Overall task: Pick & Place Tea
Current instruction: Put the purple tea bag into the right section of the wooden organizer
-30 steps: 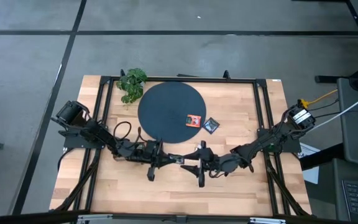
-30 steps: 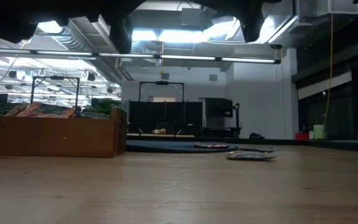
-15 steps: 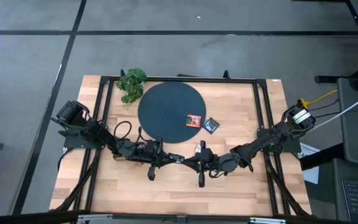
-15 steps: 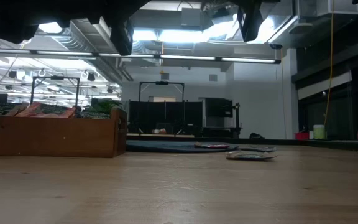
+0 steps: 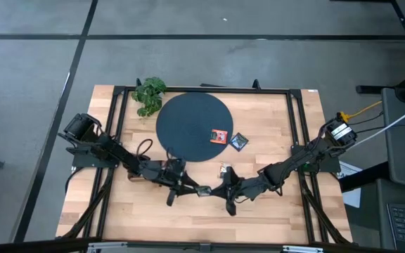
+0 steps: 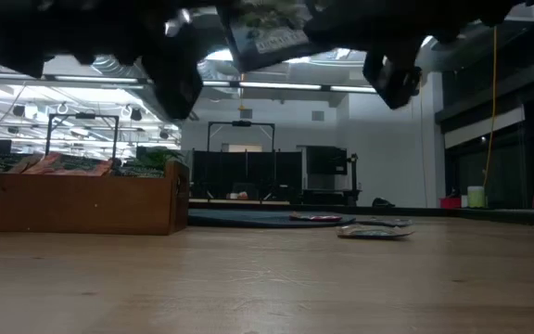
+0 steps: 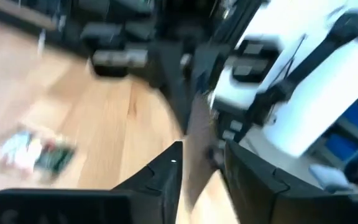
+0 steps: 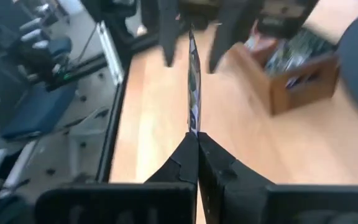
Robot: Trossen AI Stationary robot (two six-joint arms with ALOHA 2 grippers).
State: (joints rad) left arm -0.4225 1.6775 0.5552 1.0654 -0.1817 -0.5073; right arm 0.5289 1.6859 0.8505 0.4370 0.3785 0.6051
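- My right jaws (image 8: 194, 134) are clenched on the lower edge of a small flat dark tea sachet with a light label (image 8: 192, 87), which stands edge-on above the light wooden bench (image 5: 273, 211). Pinching one edge leaves the rest of the packet free, which I judge makes a hand-over between arms possible.
- My left jaws (image 7: 201, 165) stand released, one finger either side of that sachet; I judge the right side alone carries it.
- In the high view both arms meet low over the near middle of the bench, left gripper (image 5: 188, 186) and right gripper (image 5: 220, 191) tip to tip, with another small sachet lying on the bench right beside the right gripper.
- An orange-red square sachet (image 5: 220, 135) lies on the big dark round disc (image 5: 188, 119), near its edge. A dark square sachet (image 5: 239, 141) lies just beside that disc on bare wood.
- The brown wooden compartment tray (image 6: 72, 199) holds more packets (image 6: 54, 163), so I judge it to be the supply.
- A leafy green plant (image 5: 148, 94) sits at the far corner, apart from the work.
- Next, I judge, my left jaws must close on this sachet again and my right jaws let go.
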